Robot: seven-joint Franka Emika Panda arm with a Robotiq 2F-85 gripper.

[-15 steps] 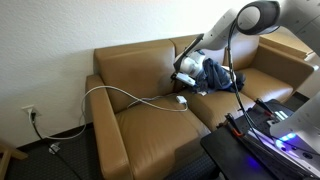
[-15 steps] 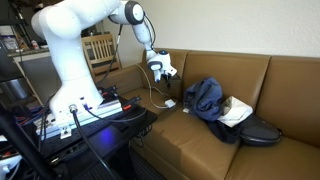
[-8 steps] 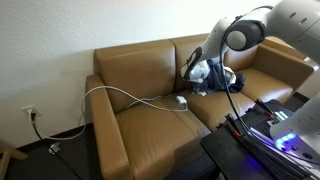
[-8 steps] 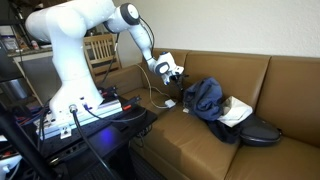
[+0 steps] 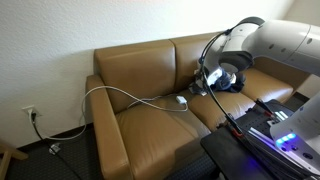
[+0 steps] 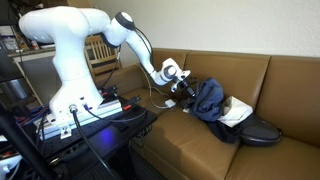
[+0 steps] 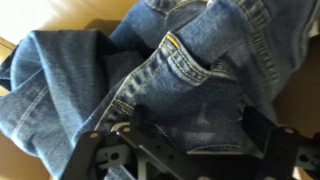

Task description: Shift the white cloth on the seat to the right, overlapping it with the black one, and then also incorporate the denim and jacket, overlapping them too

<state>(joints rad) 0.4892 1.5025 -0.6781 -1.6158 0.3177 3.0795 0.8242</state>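
Crumpled blue denim garment (image 7: 150, 70), seams and a pocket edge showing, directly in front of the claw (image 7: 185, 150) and filling the wrist view. The jaws stand wide apart and hold nothing; the folds lie just beyond the fingertips, and I cannot tell if they touch yet. In an exterior view the claw (image 6: 184, 86) sits at the near edge of the denim heap (image 6: 208, 98). The folded white cloth (image 6: 238, 110) lies beyond the denim on its far side from the claw, partly tucked under it. The flat black cloth (image 6: 258, 131) is farther off again. All rest on the tabletop (image 6: 190, 140), here a brown leather sofa seat.

Likely hazards:
- Closing on one loose top fold would lift a flap only, and the bulk would slide free.
- Dragging the denim could pull the white cloth out from beneath and undo the overlap.
- Pressing too deep would dig the fingertips into the soft cushion.
- The white cable (image 5: 125, 95) trailing behind the claw could snag the arm on a wide sweep.
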